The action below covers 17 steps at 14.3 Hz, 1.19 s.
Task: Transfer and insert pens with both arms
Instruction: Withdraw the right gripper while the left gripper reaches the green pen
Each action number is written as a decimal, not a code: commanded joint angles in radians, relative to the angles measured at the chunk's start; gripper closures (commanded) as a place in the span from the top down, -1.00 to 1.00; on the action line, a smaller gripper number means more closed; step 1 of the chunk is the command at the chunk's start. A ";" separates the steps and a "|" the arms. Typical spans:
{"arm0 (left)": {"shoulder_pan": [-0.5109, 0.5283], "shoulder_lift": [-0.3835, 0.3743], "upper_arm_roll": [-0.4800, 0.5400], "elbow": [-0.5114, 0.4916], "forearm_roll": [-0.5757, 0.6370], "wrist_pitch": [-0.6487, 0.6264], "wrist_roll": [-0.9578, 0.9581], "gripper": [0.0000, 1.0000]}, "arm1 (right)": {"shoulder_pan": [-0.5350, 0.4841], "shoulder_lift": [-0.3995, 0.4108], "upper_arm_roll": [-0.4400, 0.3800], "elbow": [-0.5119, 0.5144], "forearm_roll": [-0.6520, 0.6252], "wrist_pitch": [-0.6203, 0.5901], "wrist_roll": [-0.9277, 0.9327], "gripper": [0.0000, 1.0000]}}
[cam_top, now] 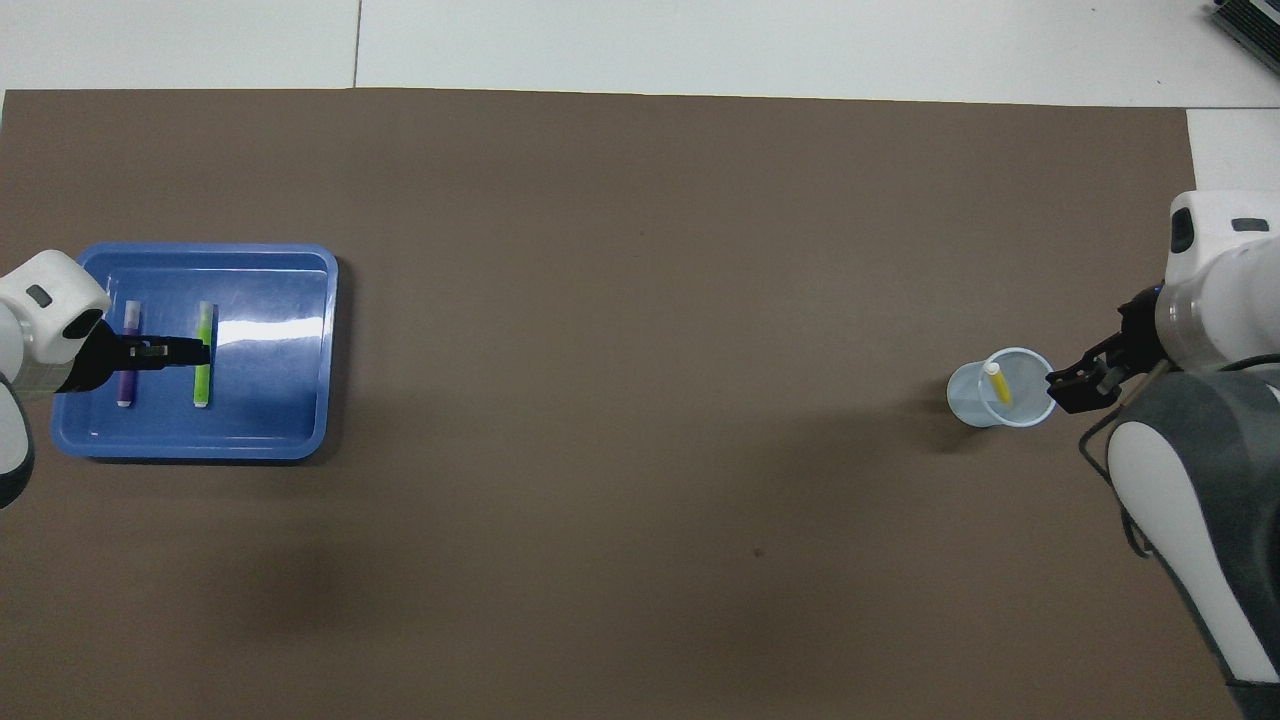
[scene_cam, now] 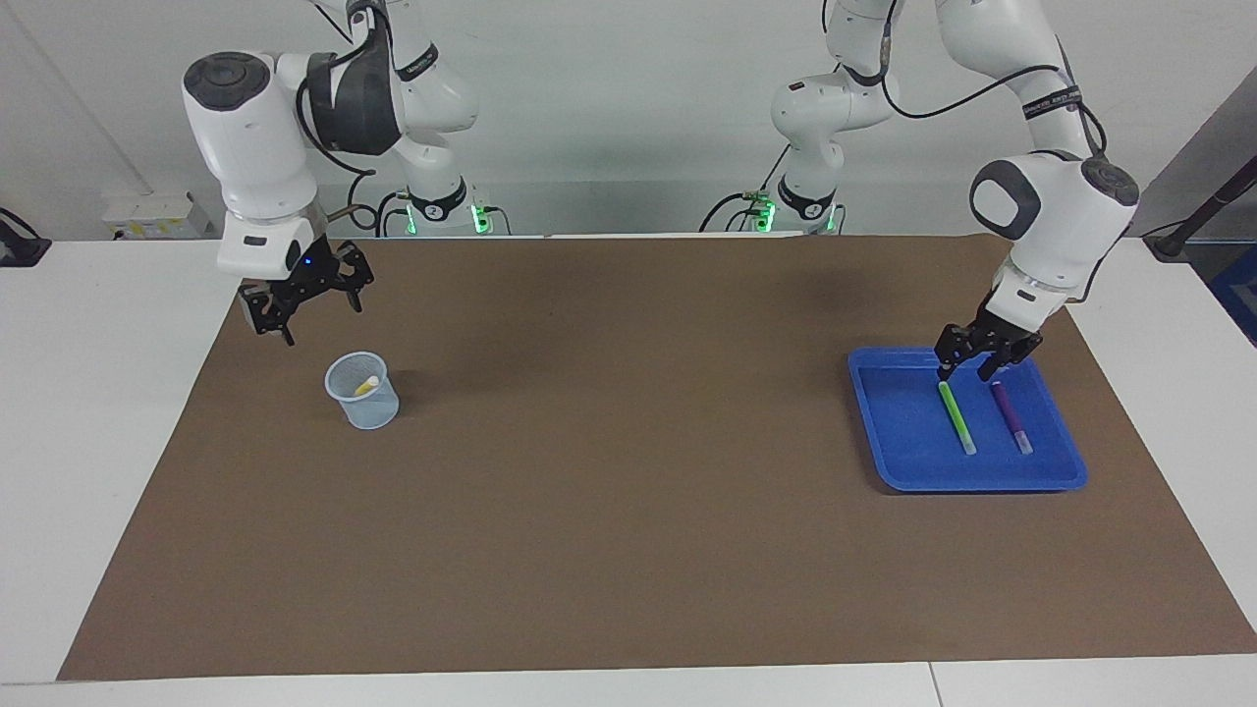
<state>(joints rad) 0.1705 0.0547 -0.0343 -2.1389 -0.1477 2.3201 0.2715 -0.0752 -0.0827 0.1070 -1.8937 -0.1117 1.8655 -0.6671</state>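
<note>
A yellow pen [scene_cam: 365,386] [cam_top: 997,383] leans inside a translucent cup [scene_cam: 365,405] [cam_top: 975,395] at the right arm's end of the table. My right gripper [scene_cam: 304,299] [cam_top: 1075,387] hangs open and holds nothing, raised above the mat beside the cup. A green pen [scene_cam: 956,417] [cam_top: 204,355] and a purple pen [scene_cam: 1011,417] [cam_top: 127,355] lie side by side in a blue tray [scene_cam: 894,422] [cam_top: 280,400]. My left gripper [scene_cam: 965,373] [cam_top: 165,350] is open, low over the tray, above the middle of the pens.
A brown mat [scene_cam: 628,491] covers most of the white table. The cup and the tray stand at its two ends, with bare mat between them.
</note>
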 commanded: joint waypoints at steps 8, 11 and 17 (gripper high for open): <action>0.047 0.177 -0.007 0.076 0.051 0.134 0.075 0.42 | 0.031 -0.003 0.069 0.031 0.184 -0.115 0.412 1.00; 0.055 0.208 -0.009 0.082 0.053 0.174 0.075 0.40 | 0.031 -0.012 0.111 0.024 0.268 -0.115 0.599 1.00; 0.046 0.244 -0.009 0.083 0.051 0.231 0.074 0.40 | 0.032 -0.014 0.120 0.018 0.386 -0.106 0.857 1.00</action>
<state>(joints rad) 0.2136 0.2773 -0.0379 -2.0739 -0.1167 2.5261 0.3391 -0.0322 -0.0841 0.2183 -1.8715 0.2273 1.7692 0.1213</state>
